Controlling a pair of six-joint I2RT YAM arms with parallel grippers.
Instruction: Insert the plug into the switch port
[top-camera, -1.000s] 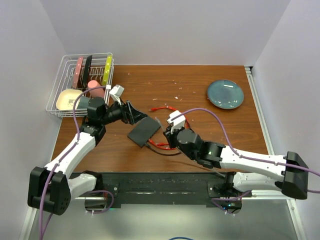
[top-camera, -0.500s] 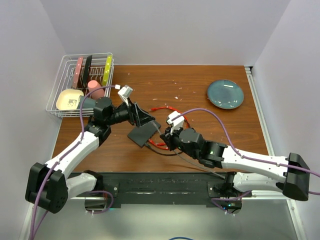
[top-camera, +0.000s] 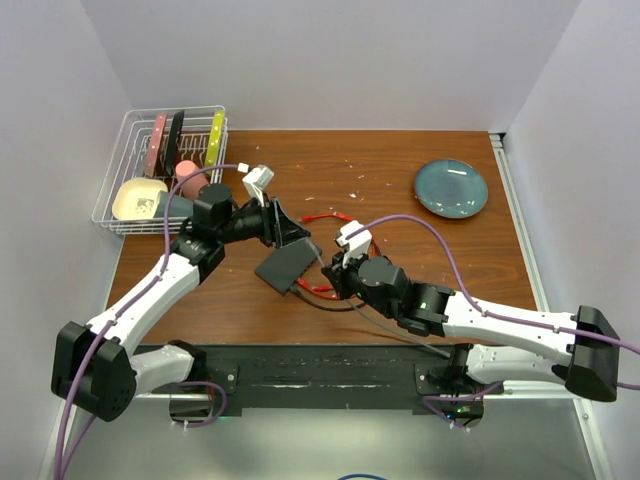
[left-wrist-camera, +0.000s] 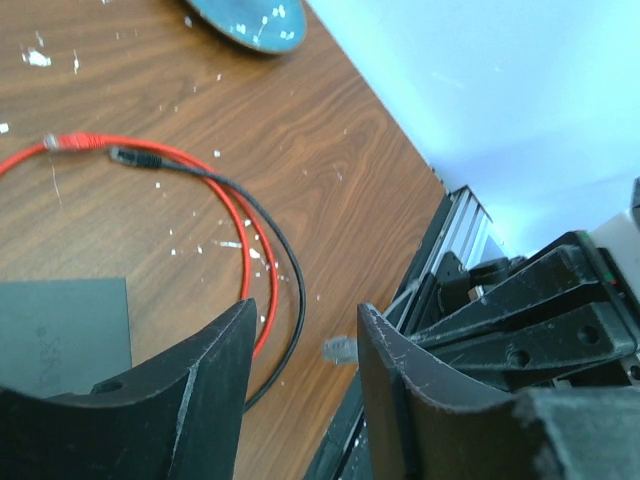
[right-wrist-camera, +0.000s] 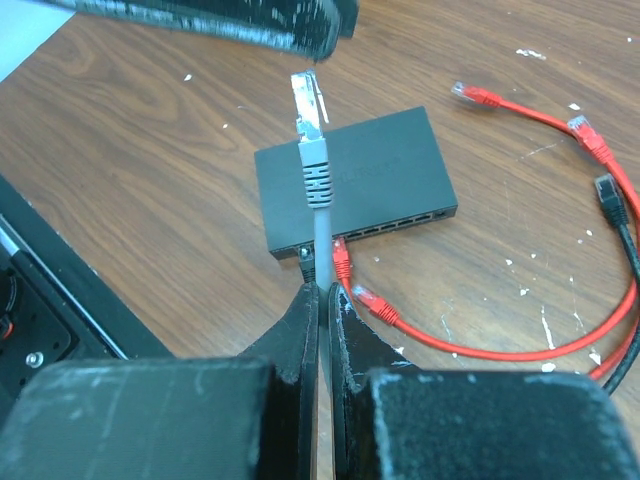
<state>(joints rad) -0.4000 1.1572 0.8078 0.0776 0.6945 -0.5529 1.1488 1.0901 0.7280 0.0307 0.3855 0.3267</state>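
We see right claw (right-wrist-camera: 318, 290) pinching grey cable (right-wrist-camera: 316, 185), plug (right-wrist-camera: 308, 100) at upper centre; black box (right-wrist-camera: 350, 170) mid-frame on desk (right-wrist-camera: 150, 150), ports (right-wrist-camera: 400, 225) along its lower-right edge. Left claw (left-wrist-camera: 303, 325) spread.

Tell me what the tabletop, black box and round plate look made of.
Tabletop: wood or wood-look laminate, brown grain, smooth. Black box: matte, plastic or painted metal, unclear; little glare. Round plate: probably glazed ceramic, blue-grey with bright highlights.
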